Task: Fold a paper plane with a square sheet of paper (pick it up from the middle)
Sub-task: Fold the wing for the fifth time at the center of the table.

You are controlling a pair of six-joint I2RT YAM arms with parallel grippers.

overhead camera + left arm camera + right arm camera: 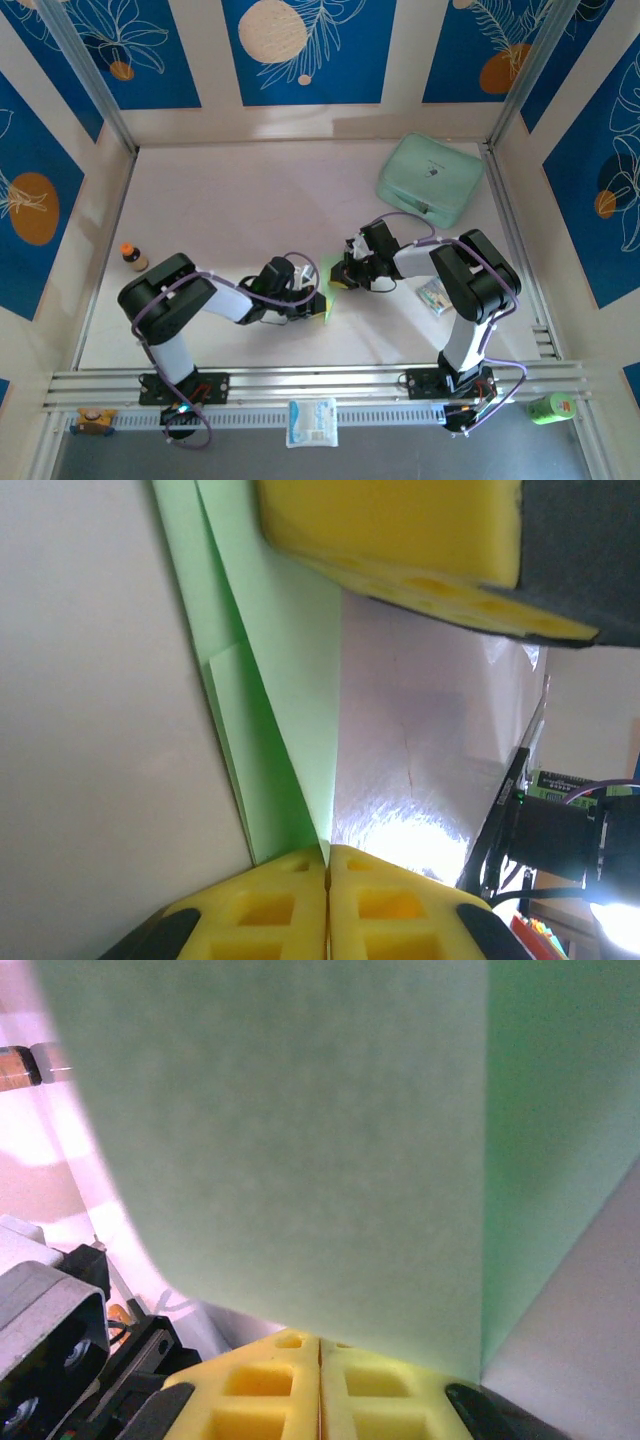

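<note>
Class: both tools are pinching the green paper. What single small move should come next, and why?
Probably the right tool should swing its pinched flap over toward the left tool, which pins the folded edge. Both tools are shut on the green paper, and overlapping layers already show near the left tool, so completing that fold seems likeliest.

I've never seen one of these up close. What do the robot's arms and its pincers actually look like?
Both the left arm and the right arm have chunky black joints linked by white tubular segments, with a purple cable looping along each. Each ends in two bright yellow fingers moulded with square pockets.
</note>
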